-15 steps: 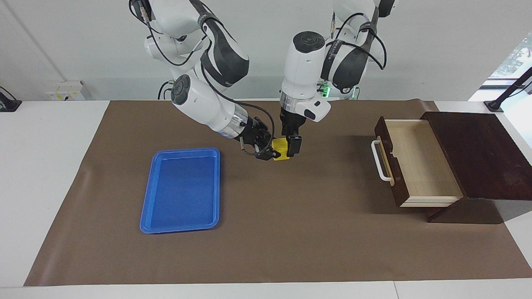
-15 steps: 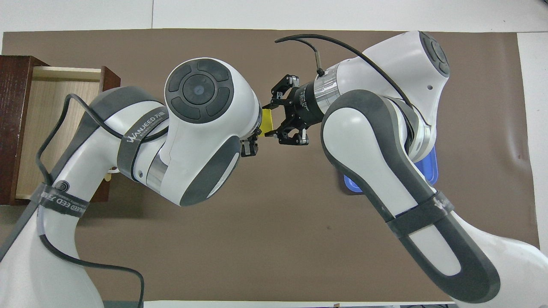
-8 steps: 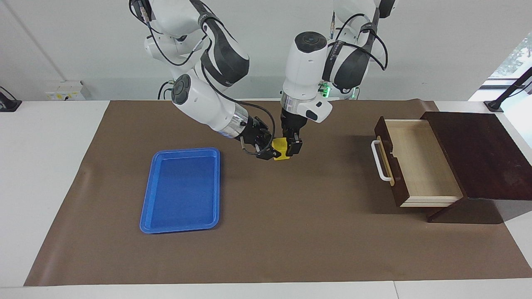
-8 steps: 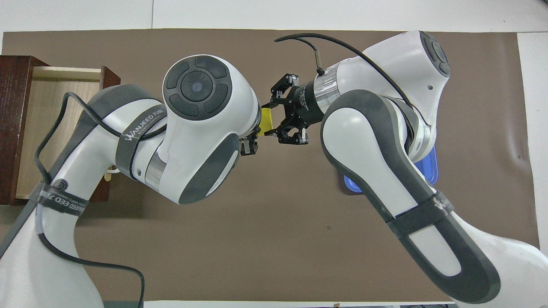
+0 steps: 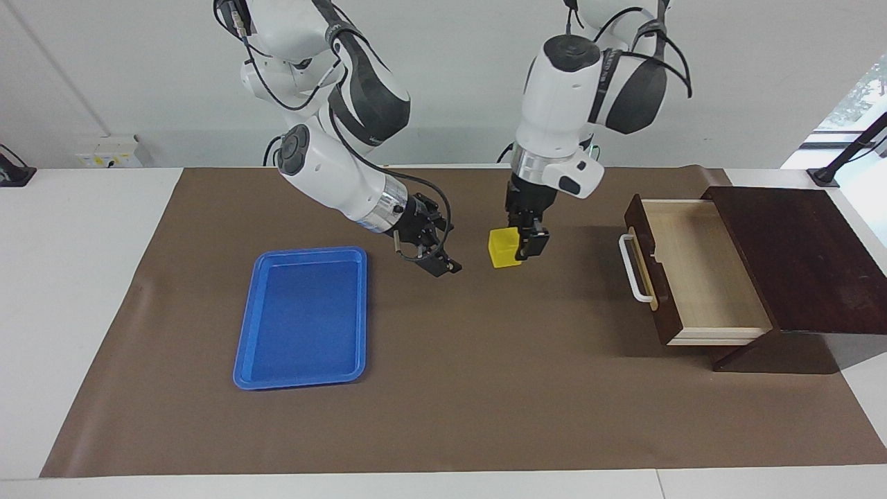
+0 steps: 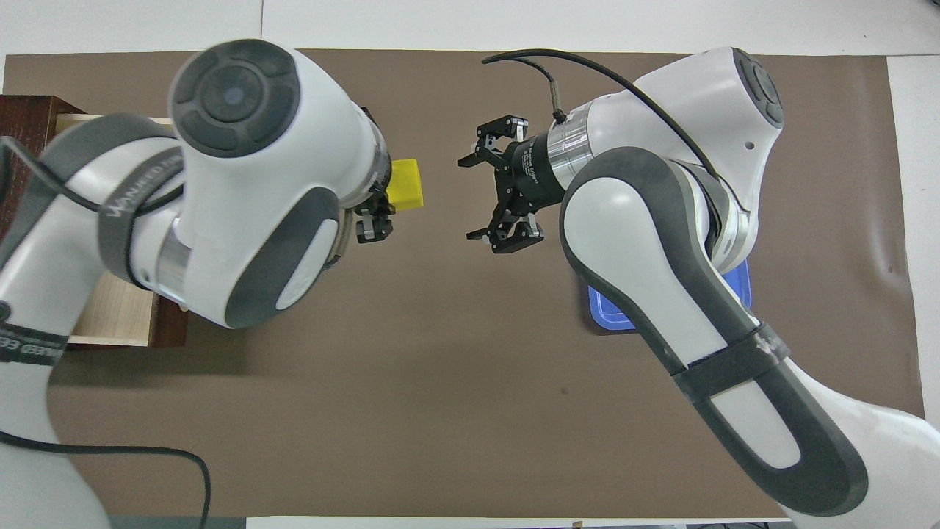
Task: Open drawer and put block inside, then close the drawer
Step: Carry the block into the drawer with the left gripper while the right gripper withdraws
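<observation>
The yellow block [image 5: 504, 248] hangs in my left gripper [image 5: 516, 244], which is shut on it above the brown mat, between the blue tray and the drawer; it shows in the overhead view [image 6: 406, 183] beside the gripper [image 6: 382, 209]. My right gripper [image 5: 436, 249] is open and empty, over the mat beside the tray; it shows in the overhead view [image 6: 492, 192] too. The drawer [image 5: 693, 267] stands pulled open at the left arm's end of the table, its pale interior bare, its white handle [image 5: 632, 267] facing the middle. It is partly hidden under my left arm in the overhead view [image 6: 110, 327].
A flat blue tray [image 5: 302, 317] lies on the brown mat [image 5: 443, 388] toward the right arm's end, mostly hidden under my right arm in the overhead view [image 6: 606, 316]. The dark wooden box [image 5: 804, 256] holds the drawer.
The block passed from my right gripper to my left. The right gripper opened and barely moved. The left gripper carried the block toward the drawer.
</observation>
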{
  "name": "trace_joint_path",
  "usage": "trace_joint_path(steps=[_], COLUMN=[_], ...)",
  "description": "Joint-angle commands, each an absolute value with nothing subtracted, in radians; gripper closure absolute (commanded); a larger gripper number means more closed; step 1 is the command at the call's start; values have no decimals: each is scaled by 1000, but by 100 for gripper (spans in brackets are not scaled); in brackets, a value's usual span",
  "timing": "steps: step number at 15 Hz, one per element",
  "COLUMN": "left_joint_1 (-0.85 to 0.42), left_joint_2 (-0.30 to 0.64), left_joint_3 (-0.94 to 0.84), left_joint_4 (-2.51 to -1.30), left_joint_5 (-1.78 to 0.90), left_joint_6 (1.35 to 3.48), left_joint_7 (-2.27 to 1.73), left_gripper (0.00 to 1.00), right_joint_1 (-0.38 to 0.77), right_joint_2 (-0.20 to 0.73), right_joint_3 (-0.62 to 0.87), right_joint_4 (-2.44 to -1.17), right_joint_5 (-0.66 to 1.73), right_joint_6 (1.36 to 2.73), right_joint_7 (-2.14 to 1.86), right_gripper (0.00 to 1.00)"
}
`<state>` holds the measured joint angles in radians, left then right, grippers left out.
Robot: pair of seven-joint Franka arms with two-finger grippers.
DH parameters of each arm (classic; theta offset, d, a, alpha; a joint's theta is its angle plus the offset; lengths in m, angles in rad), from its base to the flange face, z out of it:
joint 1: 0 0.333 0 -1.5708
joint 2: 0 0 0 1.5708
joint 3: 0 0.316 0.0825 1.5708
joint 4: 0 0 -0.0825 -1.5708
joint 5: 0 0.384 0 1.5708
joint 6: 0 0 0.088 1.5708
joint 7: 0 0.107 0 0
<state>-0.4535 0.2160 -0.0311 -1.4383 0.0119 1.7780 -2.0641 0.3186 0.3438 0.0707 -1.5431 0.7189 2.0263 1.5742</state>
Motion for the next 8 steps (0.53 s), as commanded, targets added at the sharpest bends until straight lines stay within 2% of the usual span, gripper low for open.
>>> trace_joint_path(steps=[1, 6, 8], left_joint_1=[-346, -82, 3], left_joint_2=[161, 134, 80], left_joint_3=[-37, -32, -32], left_joint_4=[-1456, -1529, -1657], left_joint_5=[-3, -3, -3], left_joint_6=[1668, 1702, 1814], left_joint_7=[-1843, -1440, -1298], left_gripper=[100, 100, 100], right_joint_1=[267, 128, 78], right_joint_2=[345, 316, 304], right_joint_3=[80, 78, 78], right_joint_4=[-1529, -1532, -1531], right_joint_5=[696, 603, 553], right_joint_6=[2008, 1856, 1789], right_joint_7=[1574, 1318, 1185], right_gripper=[0, 0, 0])
